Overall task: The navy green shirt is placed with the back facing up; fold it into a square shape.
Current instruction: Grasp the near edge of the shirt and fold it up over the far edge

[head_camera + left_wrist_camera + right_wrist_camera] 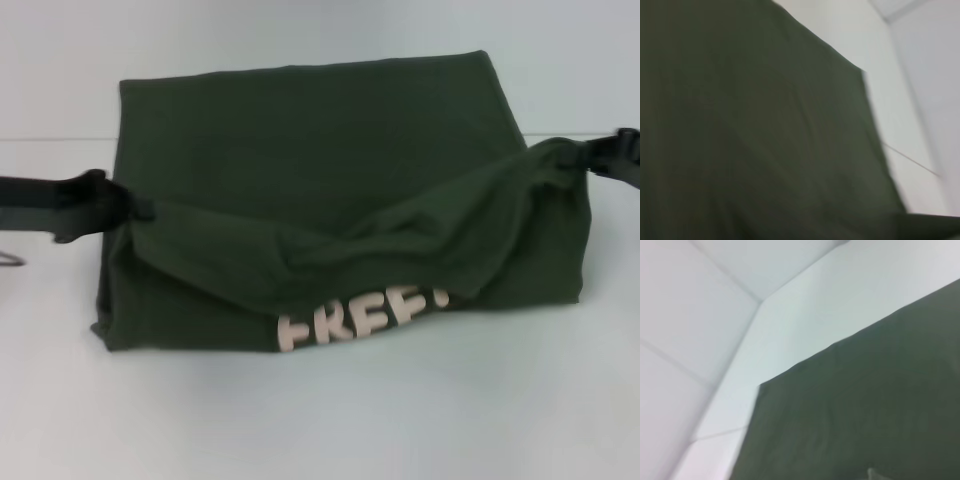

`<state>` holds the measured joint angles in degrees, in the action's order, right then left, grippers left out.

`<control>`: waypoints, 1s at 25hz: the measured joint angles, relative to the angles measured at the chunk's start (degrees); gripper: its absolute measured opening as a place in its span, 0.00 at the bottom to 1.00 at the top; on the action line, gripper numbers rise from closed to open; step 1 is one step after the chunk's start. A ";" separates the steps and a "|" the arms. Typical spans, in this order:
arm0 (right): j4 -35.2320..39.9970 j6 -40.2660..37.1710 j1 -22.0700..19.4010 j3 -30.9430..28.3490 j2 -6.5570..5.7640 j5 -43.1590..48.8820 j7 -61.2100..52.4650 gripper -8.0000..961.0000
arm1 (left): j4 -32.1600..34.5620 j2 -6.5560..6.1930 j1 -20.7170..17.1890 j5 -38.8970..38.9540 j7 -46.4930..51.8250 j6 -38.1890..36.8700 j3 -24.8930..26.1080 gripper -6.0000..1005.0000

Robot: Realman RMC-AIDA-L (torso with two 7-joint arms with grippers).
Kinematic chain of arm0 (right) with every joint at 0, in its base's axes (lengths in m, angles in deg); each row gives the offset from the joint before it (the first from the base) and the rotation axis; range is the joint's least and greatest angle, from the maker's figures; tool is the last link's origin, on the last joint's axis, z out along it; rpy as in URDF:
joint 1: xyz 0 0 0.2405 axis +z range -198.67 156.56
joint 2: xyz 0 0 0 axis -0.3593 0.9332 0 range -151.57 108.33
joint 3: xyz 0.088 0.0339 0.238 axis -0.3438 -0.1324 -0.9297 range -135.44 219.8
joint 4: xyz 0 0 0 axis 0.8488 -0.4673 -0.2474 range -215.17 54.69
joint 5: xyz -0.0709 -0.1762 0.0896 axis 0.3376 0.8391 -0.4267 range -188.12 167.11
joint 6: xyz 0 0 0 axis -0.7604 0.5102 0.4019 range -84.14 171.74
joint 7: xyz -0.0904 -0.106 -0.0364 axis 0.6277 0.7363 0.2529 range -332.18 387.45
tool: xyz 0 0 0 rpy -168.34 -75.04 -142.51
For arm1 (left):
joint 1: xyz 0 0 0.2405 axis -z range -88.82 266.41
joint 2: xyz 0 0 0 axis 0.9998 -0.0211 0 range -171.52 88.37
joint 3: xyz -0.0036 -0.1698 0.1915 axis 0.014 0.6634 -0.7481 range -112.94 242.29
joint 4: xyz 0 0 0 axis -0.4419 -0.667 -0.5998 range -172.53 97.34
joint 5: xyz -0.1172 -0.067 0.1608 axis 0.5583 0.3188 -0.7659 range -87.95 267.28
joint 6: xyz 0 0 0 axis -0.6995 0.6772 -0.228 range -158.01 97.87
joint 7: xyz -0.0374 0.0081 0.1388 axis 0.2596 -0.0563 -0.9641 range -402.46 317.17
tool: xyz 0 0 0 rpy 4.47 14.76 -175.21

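I have the navy green shirt [330, 180] lying in the middle of the white table [320, 420], already narrowed into a rough rectangle. Its near portion is lifted and draped back toward twelve o'clock, hanging as a sagging band between my two grippers. My guess is the band is raised so it can be carried over the flat far half and laid down to make the square; the slack in the middle tells me the cloth is soft and will droop unless both ends travel together.

The left gripper [128, 205] sits at nine o'clock of the shirt, closed on the raised fold's corner. The right gripper [598, 152] is at about two o'clock, pinching the other corner, held a little higher, so the band slopes up toward that side.

Because the lifted part is turned over, the printed face shows under it at six o'clock: cream block letters [360, 318] reading "FREE", the last letter partly covered by the hanging fold. I see no other label or brand.

Both wrist views show only plain dark cloth [765, 140] against the pale table; neither shows fingers.
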<state>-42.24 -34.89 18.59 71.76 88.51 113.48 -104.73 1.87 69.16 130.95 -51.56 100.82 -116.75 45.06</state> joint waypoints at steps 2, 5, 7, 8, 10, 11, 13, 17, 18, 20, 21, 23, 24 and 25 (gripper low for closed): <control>-4.29 13.10 2.29 3.56 2.19 -0.01 2.91 0.04 | -0.81 1.02 0.81 0.00 1.18 6.97 -4.04 0.04; -6.93 21.53 3.69 7.17 3.85 0.08 4.19 0.04 | -1.92 3.17 1.60 0.01 2.15 16.17 -10.32 0.04; -8.47 28.00 4.71 10.70 5.20 0.12 4.56 0.04 | -2.17 4.07 1.79 -0.01 2.67 20.83 -13.69 0.04; -8.66 30.42 4.99 12.20 5.75 0.14 4.57 0.04 | -2.17 4.51 1.84 -0.01 3.05 23.10 -15.77 0.04; -8.59 33.74 5.31 14.13 6.80 0.13 4.59 0.04 | -1.90 4.89 1.86 -0.01 3.78 25.76 -17.98 0.04; -8.41 34.50 5.45 14.44 7.05 0.07 4.57 0.04 | -1.33 4.97 1.72 0.03 4.25 26.93 -18.55 0.04; -8.10 35.23 5.89 14.44 7.17 -0.13 4.35 0.04 | -0.18 5.14 1.35 0.19 4.61 27.77 -18.44 0.04; -6.36 35.46 6.29 13.97 6.84 -0.89 3.39 0.04 | 4.09 5.45 0.17 0.46 7.18 29.09 -17.91 0.04; -5.83 35.52 6.29 13.97 6.78 -1.25 3.24 0.04 | 4.94 5.48 -0.03 0.48 7.82 29.40 -17.89 0.04; -5.03 35.66 6.41 13.98 6.65 -1.68 3.16 0.04 | 6.04 5.63 -0.15 0.56 8.35 30.14 -17.89 0.04; -4.89 35.86 6.56 14.03 6.56 -1.71 3.16 0.04 | 6.45 5.79 -0.11 0.58 8.55 30.95 -17.93 0.04; -4.81 36.79 7.04 14.24 6.36 -1.70 3.16 0.04 | 6.46 6.13 0.15 0.44 8.62 32.45 -18.31 0.04; -4.97 37.47 7.28 14.45 6.27 -1.59 3.16 0.04 | 6.12 6.40 0.42 0.09 8.64 33.58 -18.92 0.04; -5.16 38.24 7.53 14.80 6.23 -1.47 3.18 0.04 | 5.63 6.61 0.65 -0.31 8.67 34.30 -19.61 0.04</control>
<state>-47.39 3.35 26.12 86.57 94.74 112.01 -101.55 7.50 75.77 131.59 -51.87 109.49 -82.45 25.45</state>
